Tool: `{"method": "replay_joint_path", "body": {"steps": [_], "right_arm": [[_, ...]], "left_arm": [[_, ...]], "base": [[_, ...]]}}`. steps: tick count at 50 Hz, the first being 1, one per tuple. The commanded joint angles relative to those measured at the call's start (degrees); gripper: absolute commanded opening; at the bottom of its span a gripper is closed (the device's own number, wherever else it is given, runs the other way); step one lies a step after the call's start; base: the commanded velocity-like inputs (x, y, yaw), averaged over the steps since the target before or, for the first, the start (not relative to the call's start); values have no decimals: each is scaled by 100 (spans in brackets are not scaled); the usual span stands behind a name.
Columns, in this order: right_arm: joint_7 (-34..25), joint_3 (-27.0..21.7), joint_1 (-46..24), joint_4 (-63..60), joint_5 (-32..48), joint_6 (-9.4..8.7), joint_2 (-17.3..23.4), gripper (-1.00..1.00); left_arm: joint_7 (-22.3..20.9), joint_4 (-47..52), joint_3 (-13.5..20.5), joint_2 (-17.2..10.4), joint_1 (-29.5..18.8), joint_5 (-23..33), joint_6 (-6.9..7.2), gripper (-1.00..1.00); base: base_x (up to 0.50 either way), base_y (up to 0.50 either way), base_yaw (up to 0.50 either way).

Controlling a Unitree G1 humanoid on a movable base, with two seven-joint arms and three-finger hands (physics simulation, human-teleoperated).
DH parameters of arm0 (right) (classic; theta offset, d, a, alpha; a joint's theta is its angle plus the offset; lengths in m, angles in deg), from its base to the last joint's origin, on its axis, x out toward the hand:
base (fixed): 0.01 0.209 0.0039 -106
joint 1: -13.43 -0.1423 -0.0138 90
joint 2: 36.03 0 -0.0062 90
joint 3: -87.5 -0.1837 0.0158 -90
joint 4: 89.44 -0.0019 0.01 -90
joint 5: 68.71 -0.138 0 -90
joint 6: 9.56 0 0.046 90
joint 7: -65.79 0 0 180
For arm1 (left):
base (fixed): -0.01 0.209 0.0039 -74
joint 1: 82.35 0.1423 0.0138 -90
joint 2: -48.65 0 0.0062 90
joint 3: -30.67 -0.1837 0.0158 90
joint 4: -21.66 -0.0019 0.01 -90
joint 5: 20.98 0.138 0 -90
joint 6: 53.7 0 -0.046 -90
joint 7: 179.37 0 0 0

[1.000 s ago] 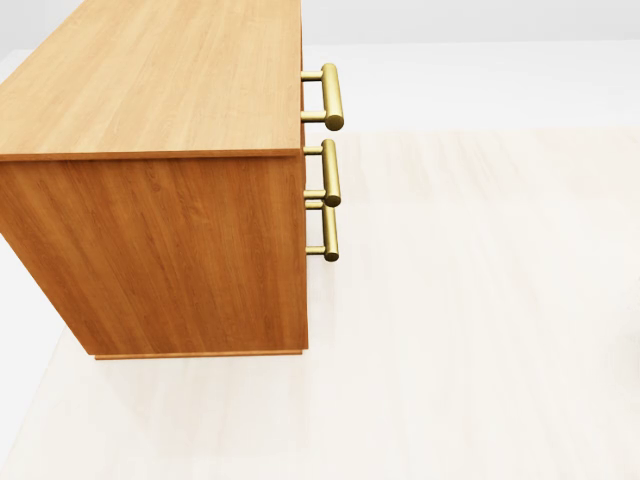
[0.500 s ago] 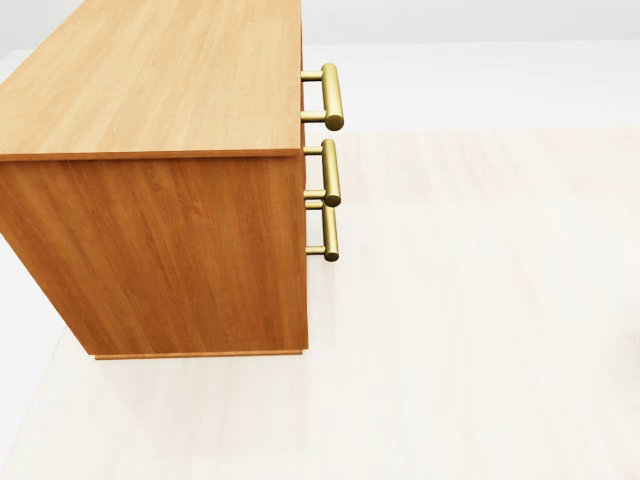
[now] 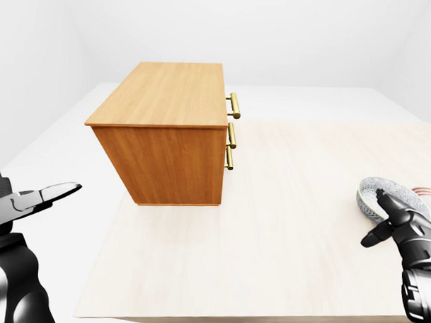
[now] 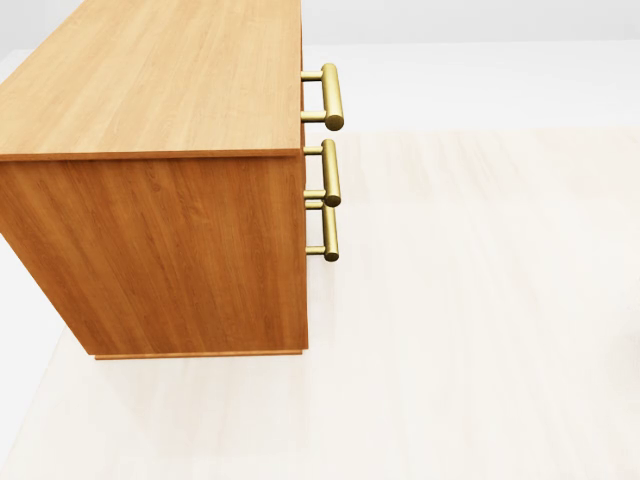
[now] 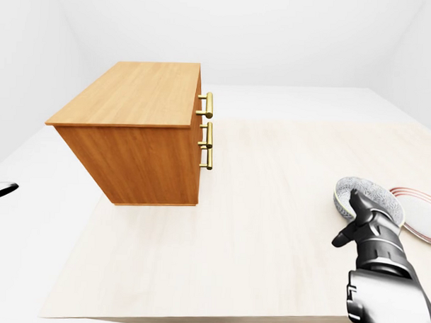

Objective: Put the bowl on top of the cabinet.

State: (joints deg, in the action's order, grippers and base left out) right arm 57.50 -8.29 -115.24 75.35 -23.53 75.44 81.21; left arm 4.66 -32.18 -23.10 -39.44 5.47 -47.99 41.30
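Note:
A patterned grey-white bowl (image 5: 367, 191) rests on the pale table at the right edge of the eye views. My right hand (image 5: 349, 219) covers its near rim: one finger lies up against the bowl and the thumb sticks out to the left, apart from it, so the hand is open. The wooden cabinet (image 3: 162, 156) stands at the table's upper left, and its flat top (image 3: 168, 92) is bare. My left hand (image 3: 55, 193) hovers at the lower left, off the table, with its fingers stretched out open. The head view shows only the cabinet (image 4: 160, 240).
Three brass handles (image 3: 232, 127) stick out of the cabinet's right face. A white plate with a red rim (image 5: 420, 211) lies just right of the bowl. The light tabletop (image 3: 270, 227) stretches between cabinet and bowl, and its near edge runs along the bottom.

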Motion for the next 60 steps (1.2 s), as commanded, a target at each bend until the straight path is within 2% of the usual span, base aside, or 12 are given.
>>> {"method": "replay_joint_path", "body": {"steps": [1,35,36,39,40,60], "right_arm": [[78,-13,139,53,-85,0,-51,100],[116,-12,340,83,-185,0,-49,100],[111,-26,358,83,-207,0,-48,-9],[110,-25,359,82,-211,0,-48,-9],[120,-23,359,94,-215,0,-62,-100],[142,-23,423,94,-266,0,-83,-100]], "left_arm": [[-12,-16,-26,19,7,28,0,100],[-32,-7,-21,31,23,34,0,100],[-37,-17,-28,33,21,41,0,100],[-38,-18,-28,34,21,42,0,100],[-35,-11,-26,32,19,36,0,100],[-48,-20,-44,53,34,67,0,100]], "base": [[0,0,0],[0,0,0],[0,0,0],[0,0,0],[0,0,0],[0,0,0]]}}
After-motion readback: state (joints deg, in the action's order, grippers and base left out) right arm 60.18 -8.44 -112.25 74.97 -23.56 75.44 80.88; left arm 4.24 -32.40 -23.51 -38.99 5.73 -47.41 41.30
